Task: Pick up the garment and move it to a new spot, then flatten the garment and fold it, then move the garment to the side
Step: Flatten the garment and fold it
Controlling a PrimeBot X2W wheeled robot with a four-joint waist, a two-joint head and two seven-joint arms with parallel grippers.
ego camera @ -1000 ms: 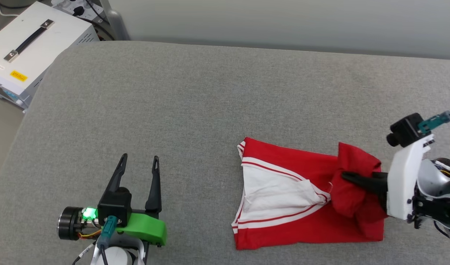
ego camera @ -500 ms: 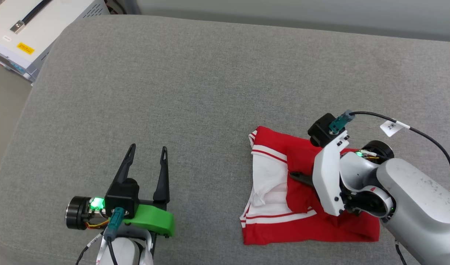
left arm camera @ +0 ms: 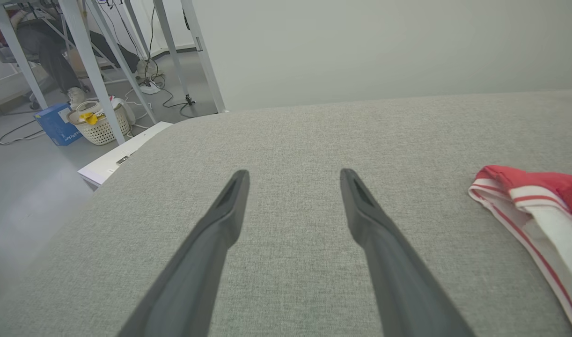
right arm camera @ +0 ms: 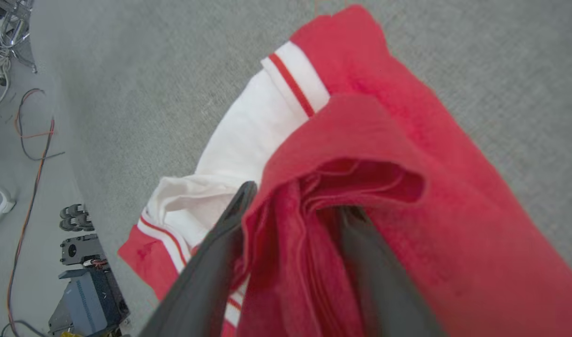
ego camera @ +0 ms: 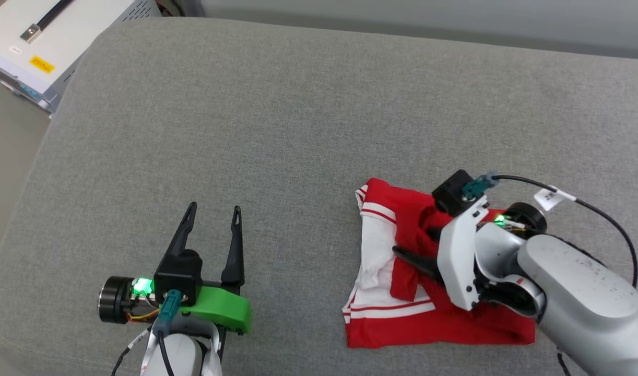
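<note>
- Head view. A grey cushion lies under everything. A white box with a black handle sits off its edge at 10 o'clock.
- The shirt lies on the cushion at 4 o'clock, rumpled. The body is red, a white sleeve with red-and-white trim faces 9 o'clock, and a red flap is folded over the middle.
- The right claw is over the shirt with its fingers pointing to 9 o'clock. The tips sit at the red flap, just beside the white sleeve. The pale forearm runs off toward 4 o'clock.
- The left claw is at 7 o'clock, well apart from the shirt. Its fingers point to 12, spread wide, with nothing between them.
- Left wrist view. Both fingers are splayed over bare cushion, and nothing is held. The shirt's striped edge shows at 3 o'clock, clear of the fingers. Past the cushion at 10 o'clock are the floor, metal legs, a basket and a blue carton.
- Right wrist view. The fingers stand well apart. A bunched fold of red cloth lies in the gap and drapes over the finger at 5 o'clock.
- The right claw reads as released, not clamped. The cloth hides one tip, so it is hard to say whether either finger presses on the fold.
- The white sleeve and trim lie at 10 to 11 o'clock from the tips, with grey cushion beyond. Floor with loose cables shows at 9 o'clock.
</note>
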